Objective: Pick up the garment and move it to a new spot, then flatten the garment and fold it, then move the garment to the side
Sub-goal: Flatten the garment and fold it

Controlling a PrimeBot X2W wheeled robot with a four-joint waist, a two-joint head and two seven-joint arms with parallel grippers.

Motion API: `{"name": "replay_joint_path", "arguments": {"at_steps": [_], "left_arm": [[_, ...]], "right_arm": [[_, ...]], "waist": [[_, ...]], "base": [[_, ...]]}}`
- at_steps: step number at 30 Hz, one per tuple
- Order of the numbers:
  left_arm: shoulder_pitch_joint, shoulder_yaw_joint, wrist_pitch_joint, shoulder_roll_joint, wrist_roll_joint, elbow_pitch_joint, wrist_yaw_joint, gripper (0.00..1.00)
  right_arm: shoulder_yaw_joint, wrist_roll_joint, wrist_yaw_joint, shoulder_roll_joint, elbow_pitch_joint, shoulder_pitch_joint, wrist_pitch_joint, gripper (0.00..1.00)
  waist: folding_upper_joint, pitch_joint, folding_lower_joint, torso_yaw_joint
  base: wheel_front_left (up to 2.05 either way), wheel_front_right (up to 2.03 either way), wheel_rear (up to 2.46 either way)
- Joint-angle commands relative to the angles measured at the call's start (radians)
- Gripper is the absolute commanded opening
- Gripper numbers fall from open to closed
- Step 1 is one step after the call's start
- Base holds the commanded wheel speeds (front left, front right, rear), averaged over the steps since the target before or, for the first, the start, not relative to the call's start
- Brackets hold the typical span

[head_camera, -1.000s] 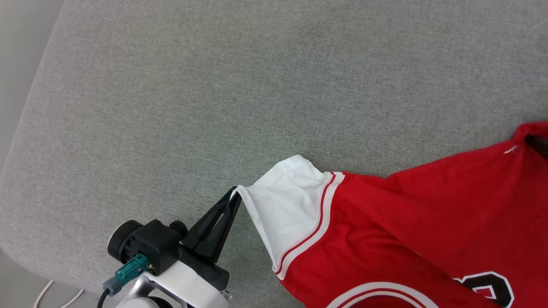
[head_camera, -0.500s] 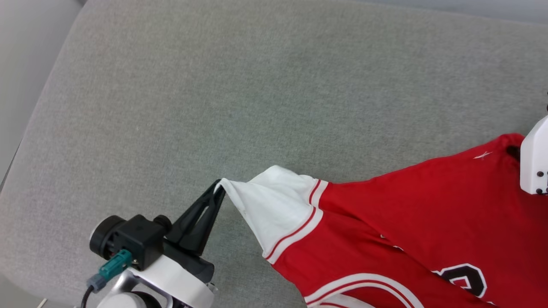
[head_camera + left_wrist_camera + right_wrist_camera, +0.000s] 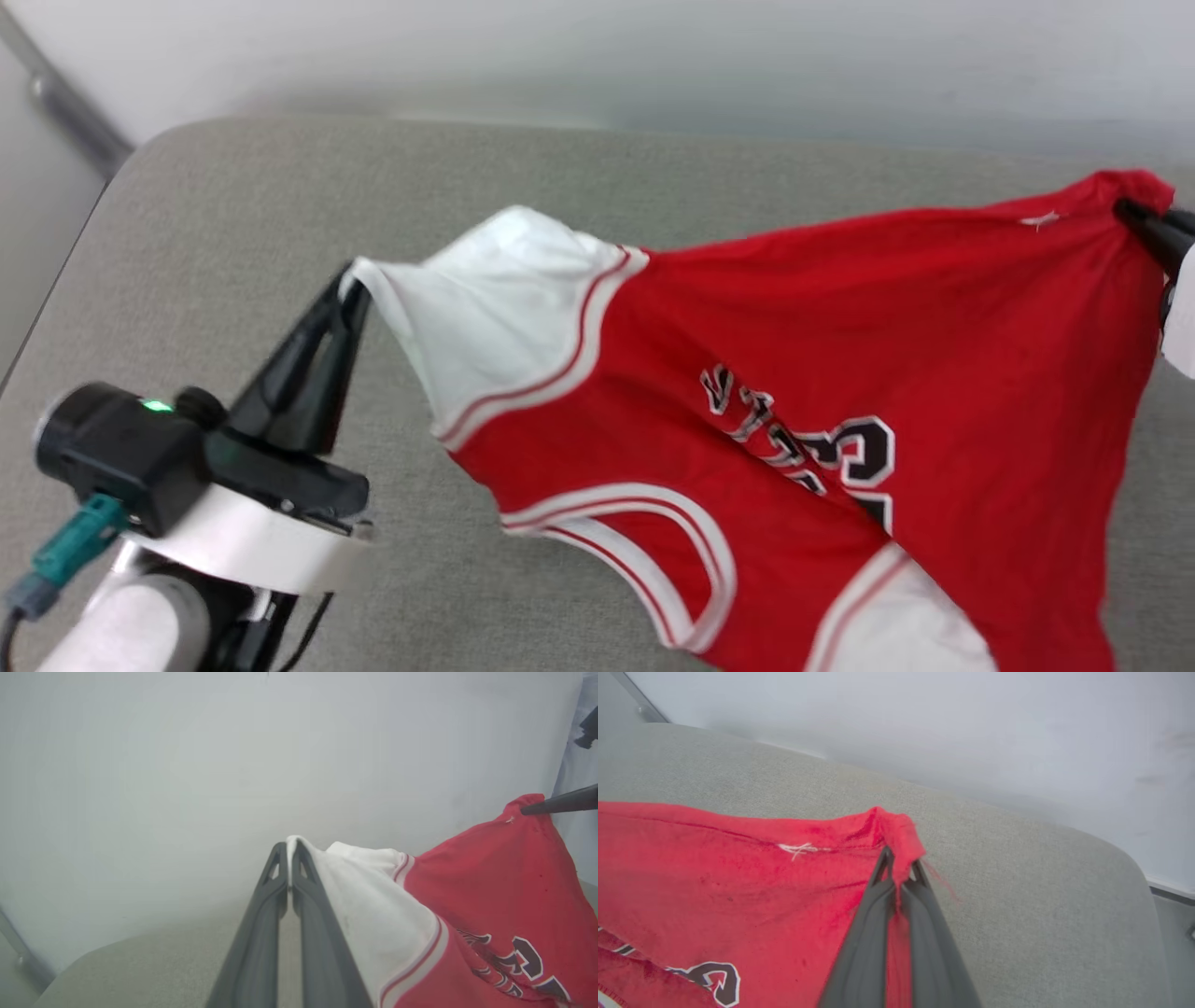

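While left hand [image 3: 353, 280] clamps white sleeve [image 3: 495, 299] tip and right hand [image 3: 1137, 215] clamps red corner [image 3: 1116, 187], red jersey T-shirt with white sleeves [image 3: 840, 327] hangs stretched between them. Pickup looks under way; placing, flattening, folding, shifting aside remain.

The red jersey T-shirt [image 3: 840, 308], lying on the grey cushion [image 3: 233, 215] a second ago, now hangs stretched between the raised left gripper [image 3: 351, 282] at nine o'clock and the right gripper [image 3: 1128, 209] at two o'clock, newly clamped on its red corner.
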Motion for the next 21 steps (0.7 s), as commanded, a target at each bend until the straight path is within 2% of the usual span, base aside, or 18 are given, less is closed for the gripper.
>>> {"name": "replay_joint_path", "arguments": {"at_steps": [1, 9, 21], "left_arm": [[-0.028, 0.024, -0.007, 0.001, -0.005, -0.025, 0.012, 0.0], [-0.117, 0.116, 0.007, 0.035, -0.019, -0.092, 0.039, 0.0], [-0.26, 0.244, 0.01, 0.08, -0.031, -0.151, 0.065, 0.0]], "right_arm": [[0.001, 0.009, 0.0, -0.011, -0.037, 0.003, -0.018, 0.0], [-0.016, 0.019, 0.0, -0.024, -0.195, 0.025, -0.062, 0.0], [-0.066, 0.042, 0.0, 0.001, -0.367, 0.0, -0.088, 0.0]], "waist": [[0.0, -0.048, 0.0, -0.047], [0.0, -0.096, 0.0, -0.112], [0.0, -0.101, 0.0, -0.18]], "base": [[0.0, 0.0, 0.0], [0.0, 0.0, 0.0], [0.0, 0.0, 0.0]]}}
